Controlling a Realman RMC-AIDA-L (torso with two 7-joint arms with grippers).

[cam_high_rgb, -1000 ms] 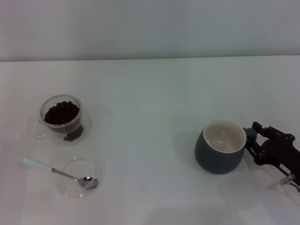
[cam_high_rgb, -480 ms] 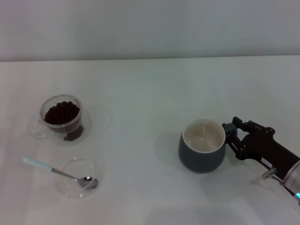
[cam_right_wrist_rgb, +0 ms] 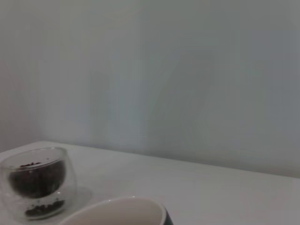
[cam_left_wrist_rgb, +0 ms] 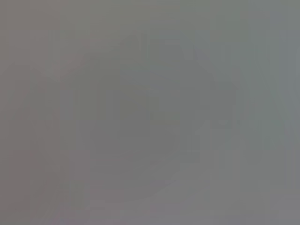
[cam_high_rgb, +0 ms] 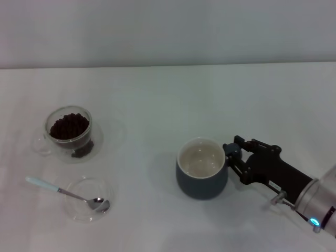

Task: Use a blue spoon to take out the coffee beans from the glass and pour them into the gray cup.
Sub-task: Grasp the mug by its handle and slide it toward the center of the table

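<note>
**Right claw at the gray cup's handle, beans and spoon well off to the left**

Where the white table (cam_high_rgb: 157, 105) fills the head view, the gray cup (cam_high_rgb: 201, 168) stands upright a little right of the middle, its cream inside bare; the right gripper (cam_high_rgb: 231, 156) sits at the cup's right side, where the handle is, its dark fingers (cam_high_rgb: 237, 140) reaching to the cup's wall; the jaws appear closed around the handle, though the handle itself is hidden behind them, so the hold is judged from the contact alone; the right arm (cam_high_rgb: 310, 202) runs off to the lower right corner.

Far to the left the glass (cam_high_rgb: 68, 131) stands upright, heaped with coffee beans (cam_high_rgb: 69, 126); a few more beans lie low under the inner wall; nearer the robot, just in front of the glass, a shallow clear dish (cam_high_rgb: 86, 198) holds the metal bowl of the blue spoon (cam_high_rgb: 63, 191), whose pale handle sticks out over the dish's left rim onto the table; cup and glass are well apart.

In the right wrist view the cup's rim (cam_right_wrist_rgb: 117, 213) shows at the near edge and the glass (cam_right_wrist_rgb: 35, 183) beyond it; the left wrist view shows only flat gray, and the left gripper is in no picture.
</note>
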